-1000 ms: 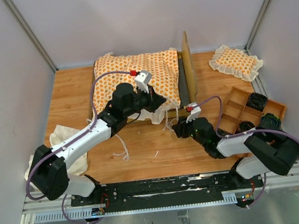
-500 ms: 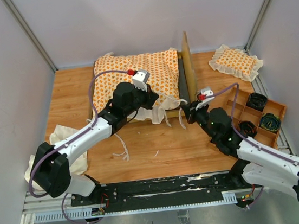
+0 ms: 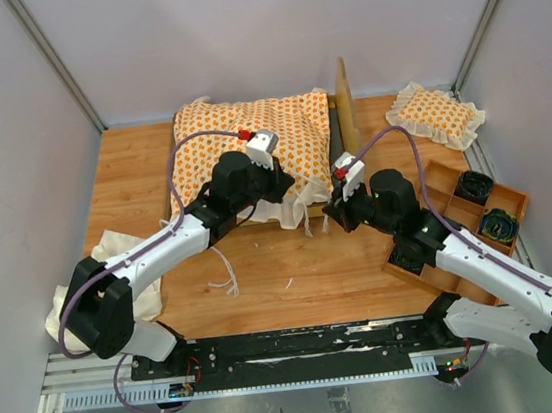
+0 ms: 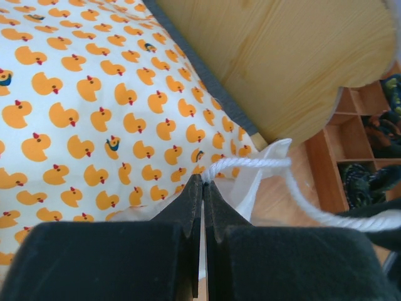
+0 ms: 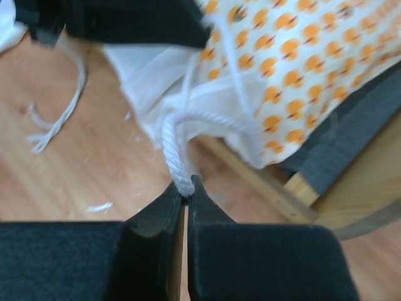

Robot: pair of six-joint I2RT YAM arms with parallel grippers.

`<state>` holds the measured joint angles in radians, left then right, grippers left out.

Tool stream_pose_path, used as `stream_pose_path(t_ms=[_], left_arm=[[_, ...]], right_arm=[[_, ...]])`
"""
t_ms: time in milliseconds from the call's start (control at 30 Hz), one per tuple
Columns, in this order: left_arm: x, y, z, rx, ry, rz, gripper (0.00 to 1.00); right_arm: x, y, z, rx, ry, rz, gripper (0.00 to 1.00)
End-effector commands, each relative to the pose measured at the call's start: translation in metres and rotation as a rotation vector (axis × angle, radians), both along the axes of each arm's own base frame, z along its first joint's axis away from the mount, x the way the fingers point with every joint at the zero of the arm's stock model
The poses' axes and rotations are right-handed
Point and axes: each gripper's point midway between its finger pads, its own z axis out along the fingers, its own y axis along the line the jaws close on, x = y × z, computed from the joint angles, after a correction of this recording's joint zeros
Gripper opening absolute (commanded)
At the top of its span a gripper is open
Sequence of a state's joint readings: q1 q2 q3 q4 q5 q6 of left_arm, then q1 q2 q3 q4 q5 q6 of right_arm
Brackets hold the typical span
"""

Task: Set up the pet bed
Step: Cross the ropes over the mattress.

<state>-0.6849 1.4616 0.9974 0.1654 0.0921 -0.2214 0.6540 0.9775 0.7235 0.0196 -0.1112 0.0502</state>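
The right pincer (image 5: 186, 183) has swung up toward the cushion (image 3: 248, 139) and snapped shut on a tie string (image 5: 174, 147); the left pincer (image 4: 202, 182) stays pinched on string at the cushion's corner, upper middle, on the bed frame (image 3: 346, 107), so tying can likely begin

Top view: fixed, high behind the arm bases, facing down and forward; takes in the whole table (image 3: 131, 174).
Left wrist view: very near, along the left gripper (image 4: 202, 179) onto cushion (image 4: 94, 94) and headboard (image 4: 282, 56).
Right wrist view: very near, along the right gripper (image 5: 187, 183) onto string (image 5: 174, 150).
Shared by all three: cushion corner, headboard.
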Motion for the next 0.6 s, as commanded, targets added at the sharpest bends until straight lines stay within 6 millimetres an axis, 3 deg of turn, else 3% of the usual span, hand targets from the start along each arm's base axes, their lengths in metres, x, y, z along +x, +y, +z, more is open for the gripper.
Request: stream_pose_path(t_ms=[0,167,267,333,433,567], left_arm=[[-0.017,-0.011,0.036,-0.131,-0.033,-0.092,0.0],[-0.019,-0.012,0.035,-0.188,-0.071,-0.099,0.0],[-0.018,-0.013,0.025,-0.195,-0.043,-0.098,0.0],[-0.02,-0.015,0.024,-0.201,-0.034,-0.11,0.0],[-0.015,-0.008,0.018,-0.166,-0.052,-0.074,0.0],[0.009,0.018,-0.006,-0.036,-0.048,0.076,0.0]], right_arm=[[-0.063,0.015,-0.037,0.042,0.256,0.228,0.0],[-0.085,0.046,-0.015,0.378,0.398,0.289,0.06],[-0.086,0.06,0.003,0.556,0.401,0.335,0.01],[-0.079,0.057,0.001,0.524,0.377,0.295,0.0],[-0.055,0.033,-0.005,0.303,0.245,0.173,0.0],[-0.028,0.007,0.018,0.078,0.046,0.105,0.0]])
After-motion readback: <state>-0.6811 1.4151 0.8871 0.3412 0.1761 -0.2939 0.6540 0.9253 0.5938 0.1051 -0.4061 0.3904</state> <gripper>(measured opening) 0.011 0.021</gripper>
